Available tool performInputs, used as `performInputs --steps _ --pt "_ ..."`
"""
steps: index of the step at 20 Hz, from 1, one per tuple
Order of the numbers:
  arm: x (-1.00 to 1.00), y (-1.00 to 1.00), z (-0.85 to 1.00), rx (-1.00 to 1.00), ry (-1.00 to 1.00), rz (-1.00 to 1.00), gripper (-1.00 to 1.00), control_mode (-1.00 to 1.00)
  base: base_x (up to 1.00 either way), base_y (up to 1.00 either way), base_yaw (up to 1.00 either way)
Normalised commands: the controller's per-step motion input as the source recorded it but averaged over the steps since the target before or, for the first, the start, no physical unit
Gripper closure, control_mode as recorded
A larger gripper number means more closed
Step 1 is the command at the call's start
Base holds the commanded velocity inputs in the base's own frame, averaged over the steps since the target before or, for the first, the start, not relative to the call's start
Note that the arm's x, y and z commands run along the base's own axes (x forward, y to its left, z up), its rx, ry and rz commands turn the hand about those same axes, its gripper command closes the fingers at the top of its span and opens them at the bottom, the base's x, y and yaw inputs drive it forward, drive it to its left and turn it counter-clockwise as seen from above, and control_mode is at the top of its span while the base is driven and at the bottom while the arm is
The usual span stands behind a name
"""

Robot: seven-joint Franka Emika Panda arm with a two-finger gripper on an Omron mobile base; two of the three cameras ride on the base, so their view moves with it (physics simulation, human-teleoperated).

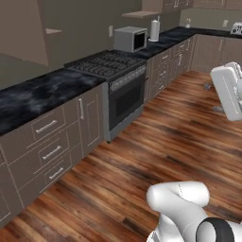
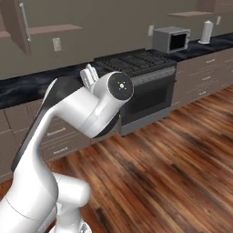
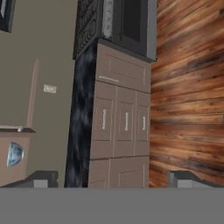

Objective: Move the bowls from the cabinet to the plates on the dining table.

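Hand view: patterned bowl on cabinet shelf.

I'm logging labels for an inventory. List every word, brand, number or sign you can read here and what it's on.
No readable text in any view.
Microwave: no brand or panel lettering visible.
Stove: front strip shows small marks, too blurred to read.
Wall outlets: blank plates.
Drawers: handles, no labels.
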Motion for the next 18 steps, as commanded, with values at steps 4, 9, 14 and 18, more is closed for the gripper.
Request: performInputs --steps 4,9,14,18 --pt "0.0 0.0 0.0 0.0 0.0 0.0 -1.0 1.0 0.0 0.05 0.24" --pt "0.0 0.0 0.0 0.0 0.0 0.0 -1.0 1.0 0.0 0.15 0.21" --pt "0.0 0.0 0.0 0.0 0.0 0.0 -1.0 1.0 0.0 0.01 0.25" --pt "0.0 0.0 0.0 0.0 0.0 0.0 -1.0 1.0 0.0 0.0 0.25"
